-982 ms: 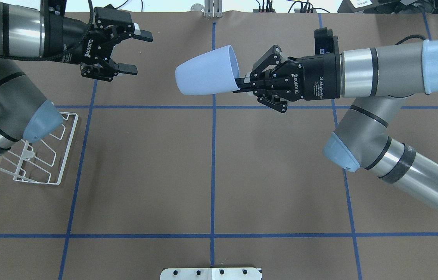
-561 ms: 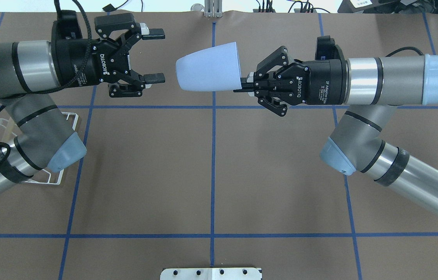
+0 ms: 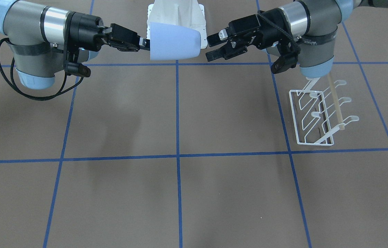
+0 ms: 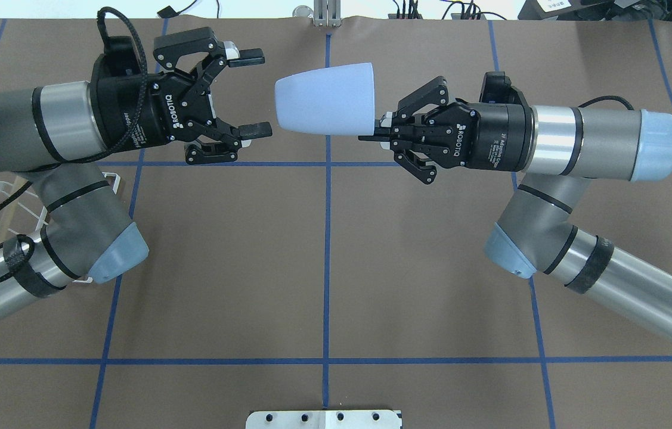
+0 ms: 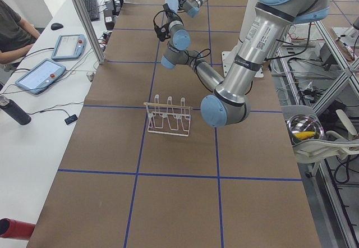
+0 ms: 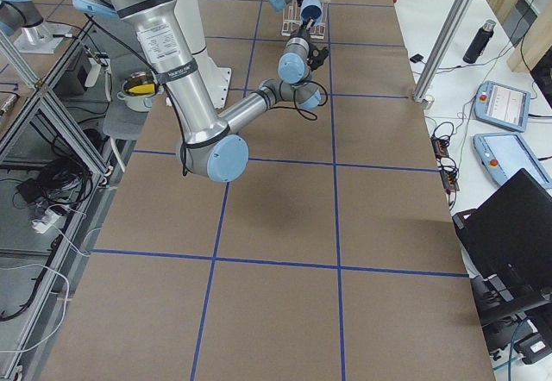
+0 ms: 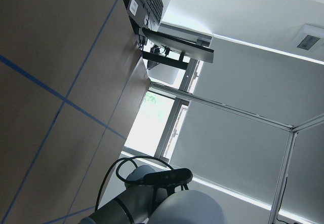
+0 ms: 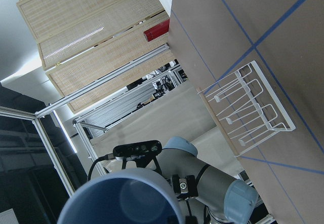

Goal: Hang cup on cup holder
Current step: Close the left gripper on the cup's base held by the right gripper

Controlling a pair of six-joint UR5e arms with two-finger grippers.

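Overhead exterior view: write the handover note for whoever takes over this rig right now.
The right gripper is shut on the pale blue cup at its rim, holding it sideways above the table, base pointing at the left gripper.
The left gripper is open, level with the cup's base, a small gap away, not touching.
The cup holder stands on the table on the robot's left, by the left arm's elbow; its prongs are bare.
Done: cup picked up and presented.
Left: probably the left gripper takes the cup, then hangs it on a prong.
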